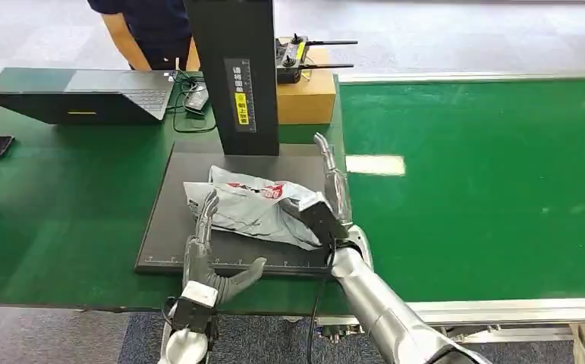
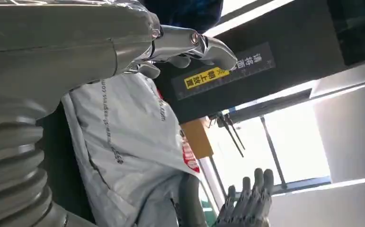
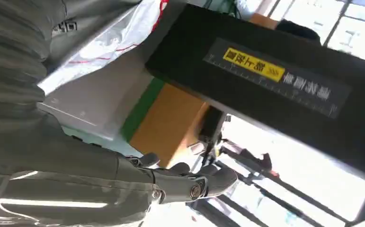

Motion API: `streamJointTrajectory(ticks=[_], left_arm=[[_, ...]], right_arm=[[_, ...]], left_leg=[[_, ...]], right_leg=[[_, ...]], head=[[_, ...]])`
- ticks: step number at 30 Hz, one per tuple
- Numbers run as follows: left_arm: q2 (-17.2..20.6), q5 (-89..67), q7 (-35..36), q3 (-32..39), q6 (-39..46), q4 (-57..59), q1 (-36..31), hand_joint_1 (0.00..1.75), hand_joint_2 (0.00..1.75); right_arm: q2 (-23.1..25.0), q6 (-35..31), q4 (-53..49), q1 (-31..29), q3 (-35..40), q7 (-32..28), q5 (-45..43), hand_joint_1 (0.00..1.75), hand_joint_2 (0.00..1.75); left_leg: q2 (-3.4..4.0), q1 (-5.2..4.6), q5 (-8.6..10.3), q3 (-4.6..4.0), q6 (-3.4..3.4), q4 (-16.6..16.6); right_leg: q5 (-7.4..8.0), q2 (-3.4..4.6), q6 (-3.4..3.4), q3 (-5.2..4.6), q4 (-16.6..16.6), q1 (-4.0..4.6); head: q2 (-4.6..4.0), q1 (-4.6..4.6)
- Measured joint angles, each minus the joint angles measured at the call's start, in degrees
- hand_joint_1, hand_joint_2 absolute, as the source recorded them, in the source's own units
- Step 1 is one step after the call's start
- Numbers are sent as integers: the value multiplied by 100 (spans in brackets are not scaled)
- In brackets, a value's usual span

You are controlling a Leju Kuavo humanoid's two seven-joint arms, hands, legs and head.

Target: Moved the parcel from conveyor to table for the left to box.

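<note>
The head view looks forward and down from high on the robot's body onto the black upright column (image 1: 232, 72), which stands at the far edge of a dark base plate (image 1: 168, 227), with green surface on both sides of it. The left wrist view sits close behind the left hand (image 2: 76, 52), tilted, looking up along the column (image 2: 265, 61). The right wrist view, equally close and turned, faces the same column (image 3: 275, 90). All three share its yellow label (image 1: 240, 99).

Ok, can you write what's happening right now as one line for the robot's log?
parcel: lying on dark platform | left hand: open, fingers at parcel's near-left edge | right hand: open, beside parcel's right end | boxing: not yet done
</note>
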Motion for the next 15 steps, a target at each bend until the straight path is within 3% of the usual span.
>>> streamJointTrajectory(ticks=[9, 15], left_arm=[[33, 315, 0, -299, 77, 363, -325, 0, 175], [101, 529, 0, -494, 223, 577, -529, 0, 175]], right_arm=[[-262, 114, -1394, 1057, -59, -7, -340, 0, 175], [-363, 977, -1798, 1445, -55, 9, -646, 0, 175]], left_leg=[[0, 0, -1, -7, 1, 0], [1, 0, -2, -7, 0, 0]], right_leg=[[0, 0, 0, -4, -1, 0], [0, 2, 0, -4, -1, 0]], head=[[0, 0], [0, 0]])
